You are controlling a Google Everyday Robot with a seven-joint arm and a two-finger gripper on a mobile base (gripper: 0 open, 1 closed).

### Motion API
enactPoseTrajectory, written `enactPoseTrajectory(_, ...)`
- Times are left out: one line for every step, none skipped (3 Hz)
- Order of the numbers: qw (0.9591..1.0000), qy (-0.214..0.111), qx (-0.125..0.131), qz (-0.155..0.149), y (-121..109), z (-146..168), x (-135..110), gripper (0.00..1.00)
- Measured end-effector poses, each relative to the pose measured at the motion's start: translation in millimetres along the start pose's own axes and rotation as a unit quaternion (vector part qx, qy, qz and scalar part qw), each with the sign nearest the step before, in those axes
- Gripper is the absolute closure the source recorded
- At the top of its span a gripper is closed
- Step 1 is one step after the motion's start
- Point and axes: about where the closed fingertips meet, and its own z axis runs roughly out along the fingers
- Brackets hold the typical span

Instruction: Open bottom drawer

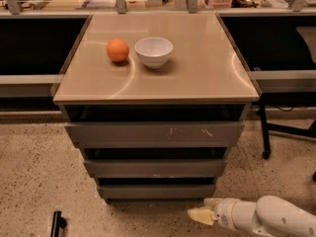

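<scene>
The cabinet has three grey flat fronts. The bottom drawer point(157, 191) is the narrowest and lowest one, plain and unmarked, with its front closed just above the floor. Above it sit the mid-sized front point(155, 168) and the widest front point(154, 133) with pale scratch marks. My gripper point(201, 212) has pale cream fingers on a white arm that enters from the lower right. It hovers low over the floor, just below and to the right of the bottom drawer's front, pointing left, not touching it.
An orange point(118, 50) and a white bowl point(153, 51) sit on the cabinet's tan top point(197, 68). A small black object point(57, 223) lies on the speckled floor at lower left. A black chair leg with a caster point(265, 139) stands to the right.
</scene>
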Motion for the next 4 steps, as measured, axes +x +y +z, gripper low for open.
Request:
enactPoseTrajectory(1.0, 0.0, 0.0, 0.0, 0, 0, 0, 0.65)
enactPoseTrajectory(1.0, -0.003, -0.003, 0.006, -1, 5, 1, 0.89)
enactPoseTrajectory(0.9993, -0.027, -0.013, 0.022, -11, 36, 4, 1.0)
enactPoseTrajectory(0.996, -0.077, -0.046, -0.007, -26, 86, -17, 1.0)
